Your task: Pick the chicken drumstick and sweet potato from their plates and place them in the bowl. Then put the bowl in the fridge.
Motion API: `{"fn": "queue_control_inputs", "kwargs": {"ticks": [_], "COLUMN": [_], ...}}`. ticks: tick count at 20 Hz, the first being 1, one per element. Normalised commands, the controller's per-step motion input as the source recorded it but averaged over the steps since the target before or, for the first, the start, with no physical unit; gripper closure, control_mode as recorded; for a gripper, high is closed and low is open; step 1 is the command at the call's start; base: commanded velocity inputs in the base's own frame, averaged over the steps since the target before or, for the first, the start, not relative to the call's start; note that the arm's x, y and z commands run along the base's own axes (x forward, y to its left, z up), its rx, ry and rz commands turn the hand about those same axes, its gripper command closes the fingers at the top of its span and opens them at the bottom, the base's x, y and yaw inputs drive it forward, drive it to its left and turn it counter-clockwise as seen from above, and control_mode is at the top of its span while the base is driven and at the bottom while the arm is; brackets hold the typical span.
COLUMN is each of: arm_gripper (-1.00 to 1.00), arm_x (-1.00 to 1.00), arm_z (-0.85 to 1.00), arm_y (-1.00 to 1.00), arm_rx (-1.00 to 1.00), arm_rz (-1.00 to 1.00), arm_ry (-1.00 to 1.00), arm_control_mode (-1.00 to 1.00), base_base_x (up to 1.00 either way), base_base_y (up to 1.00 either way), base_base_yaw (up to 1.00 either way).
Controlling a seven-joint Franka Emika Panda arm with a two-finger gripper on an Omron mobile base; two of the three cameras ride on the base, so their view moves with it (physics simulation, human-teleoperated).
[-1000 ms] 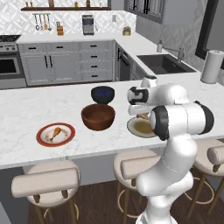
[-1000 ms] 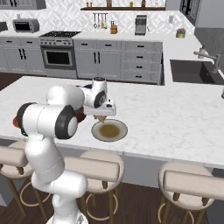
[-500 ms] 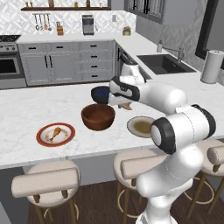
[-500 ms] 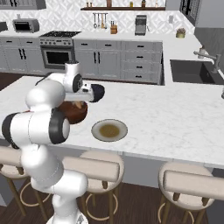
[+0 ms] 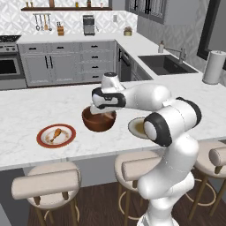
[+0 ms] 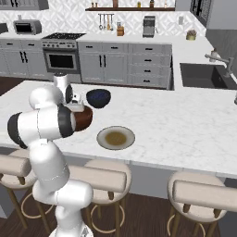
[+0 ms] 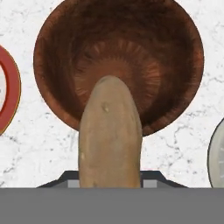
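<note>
The two-finger gripper (image 5: 100, 111) hangs over the deep reddish-brown wooden bowl (image 5: 99, 119) on the white marble island counter (image 5: 26, 110), its jaws partly closed on the oblong tan sweet potato (image 7: 110, 136), which points into the bowl's hollow. The fingertips seem hidden behind the potato in the hand view. The golden-orange chicken drumstick (image 5: 54, 133) lies on the red-rimmed cream plate (image 5: 56, 136) left of the bowl. The grey-green plate (image 6: 115, 138) sits bare to its right, the dark blue bowl (image 6: 98, 97) farther back.
</note>
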Motion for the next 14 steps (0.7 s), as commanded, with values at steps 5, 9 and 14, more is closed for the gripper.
{"fn": "queue_control_inputs", "kwargs": {"ticks": [5,9,14], "arm_gripper": [-1.00,-1.00,-1.00], "arm_x": [0.54,0.42,-0.15], "arm_z": [-0.32,-0.24,0.20], "arm_y": [0.46,0.08,0.00], "arm_rx": [0.00,0.00,0.00], "arm_rz": [0.00,0.00,0.00], "arm_ry": [-0.04,-0.05,-0.01], "arm_control_mode": [-1.00,-1.00,-1.00], "base_base_x": [0.00,0.00,0.00], "base_base_y": [0.00,0.00,0.00], "base_base_yaw": [0.00,0.00,0.00]}}
